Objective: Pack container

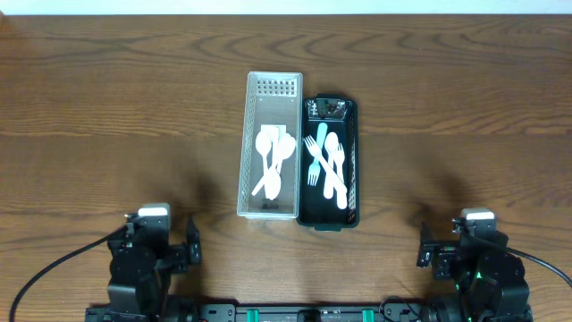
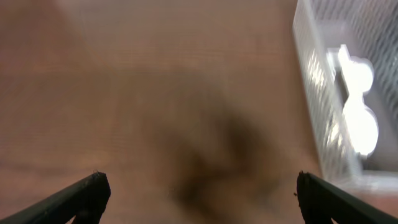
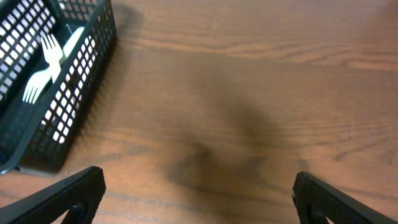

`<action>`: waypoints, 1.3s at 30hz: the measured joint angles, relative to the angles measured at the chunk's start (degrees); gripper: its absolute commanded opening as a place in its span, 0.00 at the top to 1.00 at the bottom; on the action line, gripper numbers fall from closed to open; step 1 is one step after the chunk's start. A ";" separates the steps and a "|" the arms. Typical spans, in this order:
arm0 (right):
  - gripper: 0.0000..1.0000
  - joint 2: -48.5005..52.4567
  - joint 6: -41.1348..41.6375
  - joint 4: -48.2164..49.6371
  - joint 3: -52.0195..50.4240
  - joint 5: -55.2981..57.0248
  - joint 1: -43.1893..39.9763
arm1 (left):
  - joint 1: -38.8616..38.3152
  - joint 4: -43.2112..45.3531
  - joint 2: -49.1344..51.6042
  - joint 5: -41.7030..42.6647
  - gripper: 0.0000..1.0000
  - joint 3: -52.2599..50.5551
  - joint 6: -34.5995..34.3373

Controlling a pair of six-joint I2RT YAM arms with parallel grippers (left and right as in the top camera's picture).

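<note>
Bins sit side by side, touching along their long walls: a white bin (image 1: pixel 274 87) with white spoons (image 1: pixel 273 156) and a black bin (image 1: pixel 355 161) with white forks (image 1: pixel 332 170) and one blue fork (image 1: pixel 317 148). All the cutlery in view already lies inside one bin or the other, roughly lengthwise; nothing loose shows on the table (image 1: pixel 107 107), so which piece is to be packed next cannot be told. The left gripper (image 2: pixel 200 183) hangs well above bare wood with its fingers wide apart and nothing between them. The white bin's wall (image 2: pixel 311 93) lies ahead and to its right. The right gripper (image 3: pixel 198 180) is likewise spread and empty, with the black bin (image 3: pixel 81 81) ahead and to its left. Both bins run with their long axis straight away from the grippers, near ends towards them. Each arm looks closest to the bin on its own side, so a reach for spoons probably suits the left arm and forks the right, going forward and inward.
</note>
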 measured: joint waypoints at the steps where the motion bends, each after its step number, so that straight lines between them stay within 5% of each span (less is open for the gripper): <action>1: 0.01 0.00 0.02 -0.33 0.00 -0.02 0.00 | 0.02 -1.70 0.00 0.00 0.02 0.00 0.00; 14: 0.01 0.00 0.09 -2.51 -0.02 -0.09 0.00 | 0.02 -8.96 0.00 0.02 0.02 -0.02 0.00; 27: 0.01 -1.33 -9.62 49.13 -16.09 -3.63 0.00 | 0.00 -8.98 0.00 0.00 0.02 -0.02 0.00; 33: 0.01 -5.51 -15.91 57.94 -25.86 -5.90 0.00 | 0.00 -8.98 0.00 0.00 0.02 -0.02 0.00; 39: 0.01 -6.19 -18.75 52.52 -28.57 -6.69 0.00 | 0.02 -8.96 0.00 0.02 0.02 -0.02 0.00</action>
